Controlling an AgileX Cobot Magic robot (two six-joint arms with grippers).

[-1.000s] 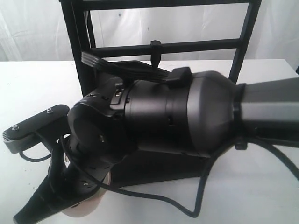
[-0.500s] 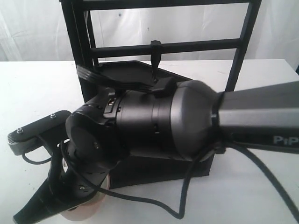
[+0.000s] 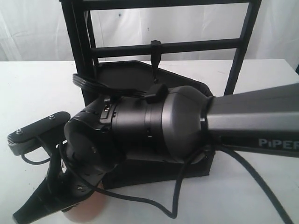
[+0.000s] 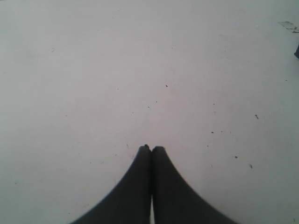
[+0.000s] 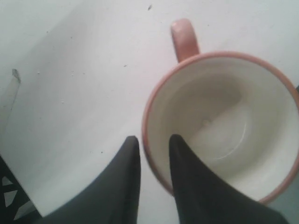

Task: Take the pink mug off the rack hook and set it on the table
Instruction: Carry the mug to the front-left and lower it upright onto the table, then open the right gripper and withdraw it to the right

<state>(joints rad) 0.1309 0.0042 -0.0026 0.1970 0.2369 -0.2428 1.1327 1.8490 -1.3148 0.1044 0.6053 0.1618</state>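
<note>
White and flecked with small dark specks, the table (image 3: 37, 88) spreads under everything. On it stands the rack (image 3: 81, 42), a tall black frame of square bars with a dark angular shelf low down. The right arm (image 3: 187, 121), bulky and dark grey, reaches across in front of the rack toward the near left of the exterior view.

Under that arm's wrist, at the lower edge of the exterior view and in front of the rack's left side, sits the pink mug (image 5: 224, 121). It is salmon-pink outside and cream-white inside, upright with its mouth open to the wrist camera. Its loop handle points away from the fingers. Whether its base touches the table I cannot tell.

The right gripper (image 5: 153, 138) is opening, straddling the mug's wall with one finger inside and one outside. The left gripper (image 4: 152, 148) has its fingers pressed together on nothing, over bare table.

The rack hook (image 3: 155, 58), a slim black peg, hangs bare from the middle bar, well apart from the mug.
</note>
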